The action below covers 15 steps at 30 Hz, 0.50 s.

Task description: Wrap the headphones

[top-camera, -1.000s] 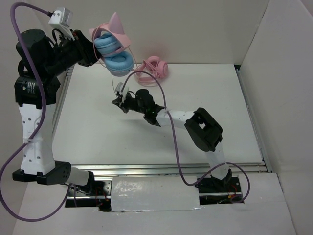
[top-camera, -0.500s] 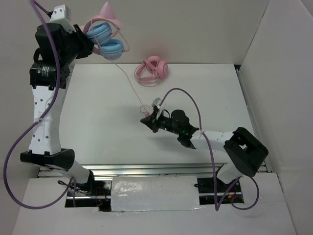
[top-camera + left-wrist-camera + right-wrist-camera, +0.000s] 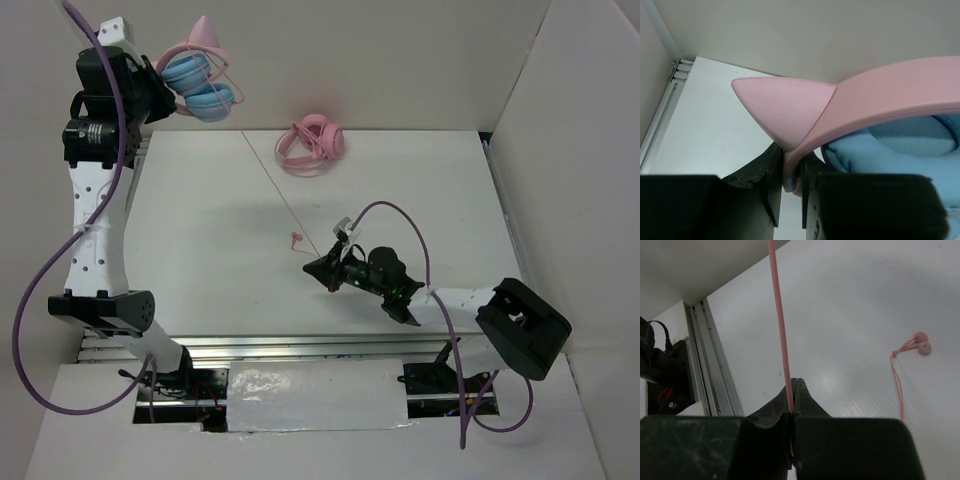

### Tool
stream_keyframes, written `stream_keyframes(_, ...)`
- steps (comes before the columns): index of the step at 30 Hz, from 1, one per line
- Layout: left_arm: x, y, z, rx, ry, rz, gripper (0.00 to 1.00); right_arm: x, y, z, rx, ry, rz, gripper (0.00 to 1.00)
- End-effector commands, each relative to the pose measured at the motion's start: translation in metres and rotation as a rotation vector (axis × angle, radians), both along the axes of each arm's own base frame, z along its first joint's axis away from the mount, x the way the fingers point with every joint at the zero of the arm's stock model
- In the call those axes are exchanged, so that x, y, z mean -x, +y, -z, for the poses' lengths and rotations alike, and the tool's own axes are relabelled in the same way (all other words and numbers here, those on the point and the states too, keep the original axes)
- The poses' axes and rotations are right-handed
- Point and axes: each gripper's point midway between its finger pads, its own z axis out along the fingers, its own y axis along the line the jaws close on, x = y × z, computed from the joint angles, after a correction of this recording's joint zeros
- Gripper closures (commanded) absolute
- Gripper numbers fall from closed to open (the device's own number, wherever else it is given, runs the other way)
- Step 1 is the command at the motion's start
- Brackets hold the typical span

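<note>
The headphones [image 3: 200, 85], with light blue ear cups [image 3: 905, 145], a pink headband [image 3: 890, 95] and a cat ear [image 3: 785, 110], hang in the air at the far left corner. My left gripper [image 3: 160, 90] is shut on the headband [image 3: 788, 185]. The thin pink cable [image 3: 285, 195] runs taut from the ear cups down to my right gripper [image 3: 318, 270], which is shut on it [image 3: 792, 390] low over the table. The cable [image 3: 779, 315] rises straight from the shut jaws. Its loose end, with two pink earbuds, lies on the table [image 3: 920, 342].
All-pink headphones [image 3: 310, 145] lie at the back of the white table [image 3: 420, 190]. White walls stand at the back and right. A metal rail [image 3: 715, 365] runs along the table's left side, and another along its near edge [image 3: 330, 343].
My left gripper has carried the headphones further left and back. My right gripper has moved nearer and to the right along the cable, which is now stretched longer.
</note>
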Motion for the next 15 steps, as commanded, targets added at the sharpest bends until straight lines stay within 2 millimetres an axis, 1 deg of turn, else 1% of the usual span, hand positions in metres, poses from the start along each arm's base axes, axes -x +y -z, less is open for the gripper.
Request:
stream_keyframes(1,0.001,0.011,-0.058,0.098,-0.199,-0.022,1.0,-0.002,0.002,0.008,-0.011,0.047,0.017,1.0)
stream_keyframes(2,0.001,0.009,-0.059,0.107,-0.203,-0.003,1.0,-0.004,0.006,0.005,-0.024,0.043,0.008,1.0)
stream_keyframes(3,0.002,0.001,-0.06,0.121,-0.204,0.046,1.0,-0.003,0.009,0.006,-0.027,0.055,-0.006,1.0)
stream_keyframes(4,0.002,-0.003,-0.059,0.124,-0.205,0.077,1.0,-0.008,0.012,0.009,-0.021,0.064,-0.006,1.0)
stream_keyframes(5,0.004,-0.013,-0.058,0.138,-0.203,0.146,1.0,-0.012,0.013,0.009,-0.017,0.068,0.0,1.0)
stream_keyframes(6,0.008,-0.017,-0.055,0.149,-0.198,0.176,1.0,-0.018,0.013,0.012,-0.006,0.07,0.001,1.0)
stream_keyframes(7,0.01,-0.024,-0.058,0.151,-0.215,0.218,1.0,-0.032,0.012,0.003,-0.016,0.057,0.024,1.0)
stream_keyframes(8,0.019,-0.037,-0.063,0.153,-0.225,0.302,1.0,-0.038,0.011,0.006,-0.003,0.074,0.031,1.0)
stream_keyframes(9,0.021,-0.043,-0.059,0.154,-0.221,0.343,1.0,-0.05,0.013,-0.001,-0.007,0.069,0.039,1.0)
stream_keyframes(10,0.025,-0.048,-0.059,0.162,-0.22,0.375,1.0,-0.066,0.003,0.001,0.002,0.088,0.08,1.0)
stream_keyframes(11,0.034,-0.058,-0.054,0.174,-0.208,0.439,1.0,-0.074,-0.001,0.003,0.008,0.103,0.092,1.0)
stream_keyframes(12,0.038,-0.063,-0.056,0.174,-0.223,0.471,1.0,-0.086,-0.003,-0.004,0.003,0.1,0.112,1.0)
stream_keyframes(13,0.041,-0.067,-0.056,0.185,-0.225,0.493,1.0,-0.097,-0.013,-0.001,0.018,0.108,0.145,1.0)
stream_keyframes(14,0.048,-0.071,-0.054,0.189,-0.227,0.515,1.0,-0.102,-0.018,-0.004,0.022,0.099,0.167,1.0)
stream_keyframes(15,0.052,-0.075,-0.058,0.187,-0.248,0.548,1.0,-0.111,-0.028,-0.004,0.036,0.088,0.2,1.0)
